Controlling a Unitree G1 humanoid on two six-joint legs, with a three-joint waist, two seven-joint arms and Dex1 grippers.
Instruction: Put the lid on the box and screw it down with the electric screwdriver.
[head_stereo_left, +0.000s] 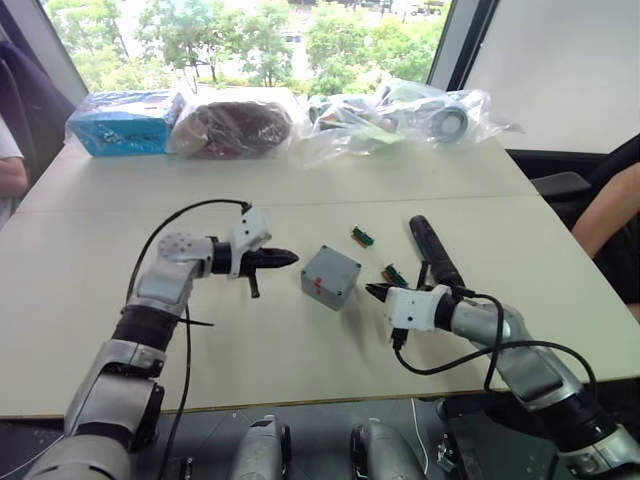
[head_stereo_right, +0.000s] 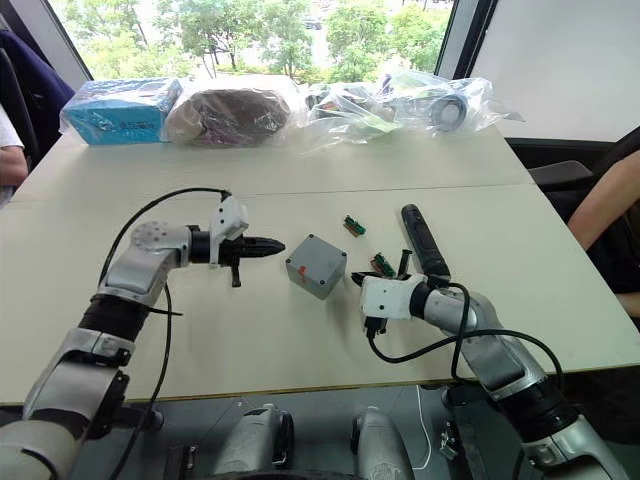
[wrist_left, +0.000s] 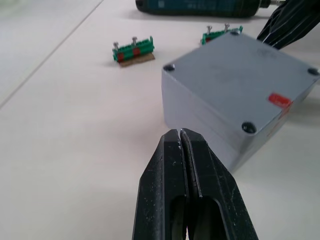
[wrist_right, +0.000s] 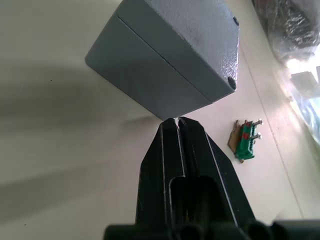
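The box (head_stereo_left: 330, 276) sits mid-table with its lid (wrist_left: 245, 80) already on top, a seam showing between them in the right wrist view and a red mark on one side. The left gripper (head_stereo_left: 288, 259) hovers just beside it at nine o'clock, fingers pressed together and empty. The right gripper (head_stereo_left: 374, 292) points in from four o'clock, also closed on nothing. Two green connector blocks (head_stereo_left: 362, 236) lie near, at one and three o'clock. The electric screwdriver (head_stereo_left: 434, 251) lies beyond them on the table (head_stereo_left: 80, 300).
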